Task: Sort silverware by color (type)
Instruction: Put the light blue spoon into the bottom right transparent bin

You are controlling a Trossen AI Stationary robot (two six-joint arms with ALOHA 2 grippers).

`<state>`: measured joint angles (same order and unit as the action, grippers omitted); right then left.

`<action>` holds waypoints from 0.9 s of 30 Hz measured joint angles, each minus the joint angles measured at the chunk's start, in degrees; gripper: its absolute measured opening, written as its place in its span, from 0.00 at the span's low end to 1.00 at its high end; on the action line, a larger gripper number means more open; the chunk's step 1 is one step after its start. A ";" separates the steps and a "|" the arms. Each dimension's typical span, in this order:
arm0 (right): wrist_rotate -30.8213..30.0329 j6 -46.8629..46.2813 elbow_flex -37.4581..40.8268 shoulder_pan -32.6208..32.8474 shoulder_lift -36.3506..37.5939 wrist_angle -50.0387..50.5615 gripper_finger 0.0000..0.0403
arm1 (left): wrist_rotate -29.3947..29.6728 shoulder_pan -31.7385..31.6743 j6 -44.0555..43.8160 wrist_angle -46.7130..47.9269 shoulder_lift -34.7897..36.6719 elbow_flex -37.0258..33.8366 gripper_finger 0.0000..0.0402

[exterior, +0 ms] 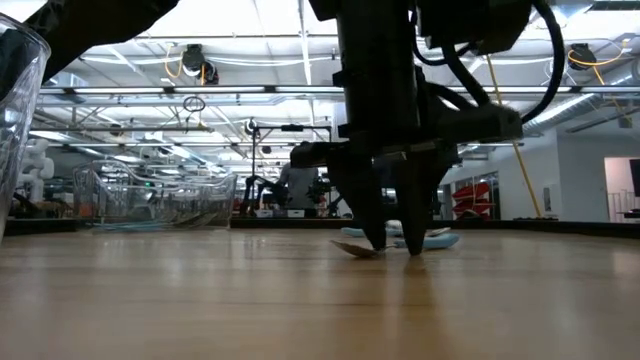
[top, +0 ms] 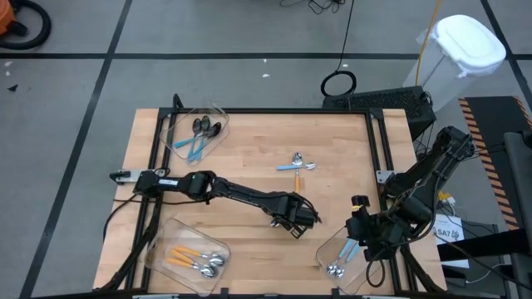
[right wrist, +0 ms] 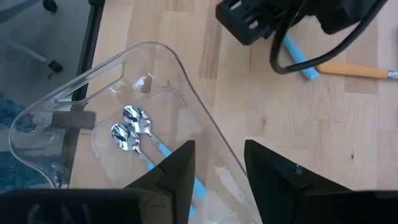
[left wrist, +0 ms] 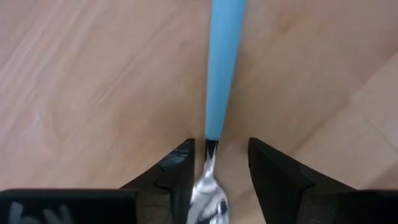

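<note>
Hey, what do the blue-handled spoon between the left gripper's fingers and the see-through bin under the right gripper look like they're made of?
The blue-handled spoon: its handle looks like matte light-blue plastic, evenly coloured with no glare; its bowl looks like polished metal, mirroring bright highlights. The see-through bin looks like clear glossy plastic: the wood shows through its walls, and its rounded rim catches light. It could be acrylic; that's not certain.

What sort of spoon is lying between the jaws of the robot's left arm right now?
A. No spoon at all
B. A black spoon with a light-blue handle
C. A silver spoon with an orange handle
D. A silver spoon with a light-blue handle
D: the left wrist view shows the silver-bowled spoon with the light-blue handle lying on the wooden table, its neck between the open jaws of the left gripper.
</note>
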<state>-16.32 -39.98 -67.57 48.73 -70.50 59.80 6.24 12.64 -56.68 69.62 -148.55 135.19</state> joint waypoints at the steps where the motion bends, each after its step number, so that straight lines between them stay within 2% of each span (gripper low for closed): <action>1: -0.02 -0.22 0.00 0.00 -0.04 0.00 0.33 | -0.56 0.18 0.04 0.42 -0.10 0.00 0.37; 10: 0.01 -1.55 0.00 0.02 -0.04 0.25 0.33 | 3.08 2.84 -0.82 -0.26 -0.96 0.03 0.22; 21: -0.15 -1.06 0.00 0.00 -0.04 0.19 0.33 | 3.74 3.37 -0.34 -2.29 -1.09 -0.10 0.03; 27: 0.01 -1.36 0.00 0.00 -0.04 0.23 0.33 | 3.74 3.37 -0.28 -2.42 -1.07 -0.12 0.01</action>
<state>-16.32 -41.34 -67.57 48.73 -70.54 60.03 9.98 16.01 -56.95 67.20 -149.62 135.06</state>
